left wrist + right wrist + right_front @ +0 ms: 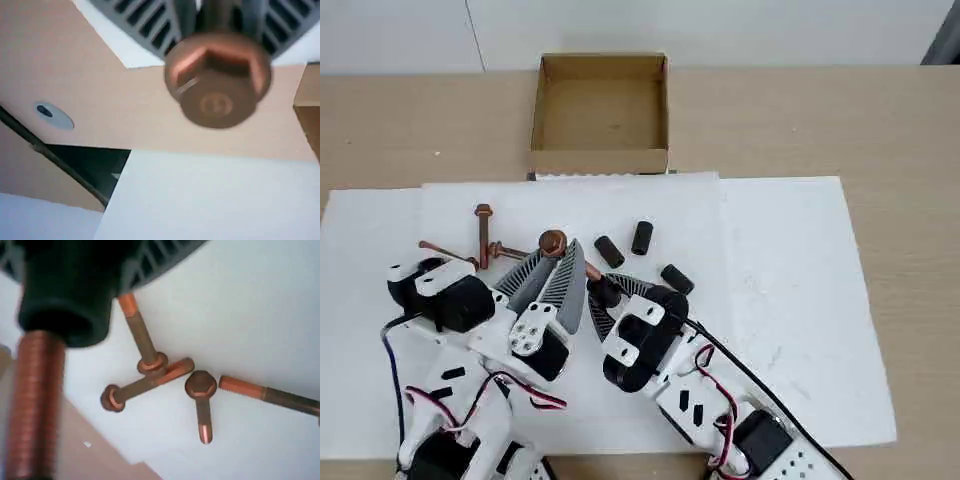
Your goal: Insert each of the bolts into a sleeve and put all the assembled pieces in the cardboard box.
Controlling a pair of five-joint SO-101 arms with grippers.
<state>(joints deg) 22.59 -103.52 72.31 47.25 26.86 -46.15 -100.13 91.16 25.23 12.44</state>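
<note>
My left gripper [563, 254] is shut on a copper bolt [552, 241], whose hex head [217, 80] sits just beyond the grey fingers [135, 15]. My right gripper [607, 294] is shut on a black sleeve [603, 290] right beside it. In the right wrist view the bolt's threaded shaft [32, 405] meets the mouth of the sleeve [65, 300]. Several loose bolts [483, 235] lie crossed on the white sheet to the left [145, 382]. Three loose sleeves [641, 237] lie at centre. The open cardboard box [602, 150] stands behind the sheet.
A white paper sheet [780, 300] covers most of the wooden table [880, 120]. The right half of the sheet is bare. The two arms' bodies crowd the near edge at the left and centre.
</note>
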